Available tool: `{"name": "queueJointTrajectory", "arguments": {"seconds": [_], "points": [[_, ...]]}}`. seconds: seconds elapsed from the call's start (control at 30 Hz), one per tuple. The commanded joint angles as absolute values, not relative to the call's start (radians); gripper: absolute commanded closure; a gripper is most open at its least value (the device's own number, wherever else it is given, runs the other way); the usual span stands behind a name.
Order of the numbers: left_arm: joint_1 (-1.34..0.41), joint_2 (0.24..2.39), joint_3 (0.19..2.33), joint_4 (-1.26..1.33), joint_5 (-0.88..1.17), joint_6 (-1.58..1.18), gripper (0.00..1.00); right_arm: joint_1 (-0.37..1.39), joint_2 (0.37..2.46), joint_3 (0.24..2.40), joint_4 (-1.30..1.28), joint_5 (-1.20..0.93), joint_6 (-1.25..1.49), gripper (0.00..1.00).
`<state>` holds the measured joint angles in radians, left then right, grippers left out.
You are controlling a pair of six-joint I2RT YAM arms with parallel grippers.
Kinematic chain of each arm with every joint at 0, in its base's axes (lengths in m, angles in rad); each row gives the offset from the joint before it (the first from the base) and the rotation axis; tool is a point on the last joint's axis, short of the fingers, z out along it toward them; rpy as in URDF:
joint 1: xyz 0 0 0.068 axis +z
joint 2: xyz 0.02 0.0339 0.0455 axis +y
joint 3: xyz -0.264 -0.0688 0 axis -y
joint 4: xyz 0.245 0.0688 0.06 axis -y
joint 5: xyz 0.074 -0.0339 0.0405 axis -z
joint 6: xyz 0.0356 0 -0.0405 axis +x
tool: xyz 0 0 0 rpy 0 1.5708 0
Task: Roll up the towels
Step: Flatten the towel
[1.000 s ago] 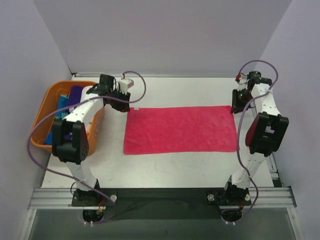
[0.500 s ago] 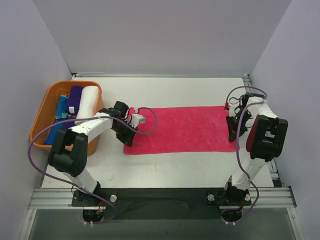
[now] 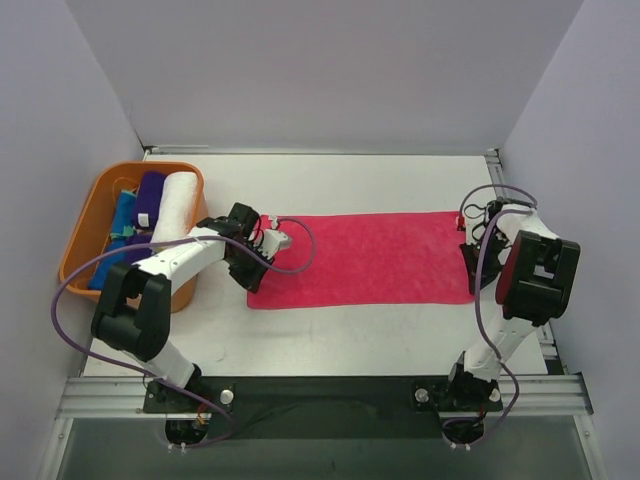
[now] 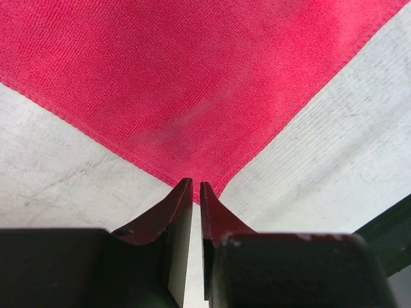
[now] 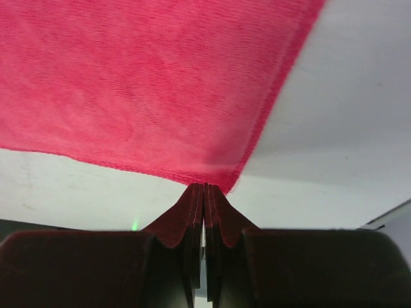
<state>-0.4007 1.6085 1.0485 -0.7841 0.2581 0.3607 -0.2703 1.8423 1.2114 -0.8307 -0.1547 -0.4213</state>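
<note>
A hot pink towel (image 3: 365, 258) lies flat and unrolled in the middle of the table. My left gripper (image 3: 255, 283) is down at its near left corner. In the left wrist view its fingertips (image 4: 186, 192) stand a thin slit apart, pinching the tip of the towel's (image 4: 192, 77) corner. My right gripper (image 3: 468, 280) is at the near right corner. In the right wrist view its jaws (image 5: 205, 187) are pressed together on the corner of the towel (image 5: 141, 83), which rises slightly to them.
An orange basket (image 3: 80, 245) stands at the left edge beside my left arm. It holds a rolled purple towel (image 3: 150, 195), a rolled white towel (image 3: 178, 205) and a teal one (image 3: 122, 215). Grey walls close in the table.
Both grippers moved from the towel's far corners toward me to its near corners. Their jaws then closed on those corners. The towel still lies flat.
</note>
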Motion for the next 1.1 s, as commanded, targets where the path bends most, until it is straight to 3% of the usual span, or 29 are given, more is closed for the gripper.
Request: {"name": "queueJointTrajectory", "arguments": {"seconds": [0.0, 0.6, 1.07], "points": [[-0.405, 1.601, 1.074, -0.802, 0.227, 0.383, 0.79, -0.287, 1.848, 1.201, -0.833, -0.071, -0.445, 1.00], [-0.410, 1.620, 1.025, -0.785, 0.238, 0.356, 0.80, -0.287, 1.908, 1.155, -0.790, -0.023, -0.459, 1.00], [-0.410, 1.687, 0.974, -0.804, 0.097, 0.385, 0.82, -0.229, 1.917, 1.163, -0.778, 0.090, -0.499, 1.00]]}}
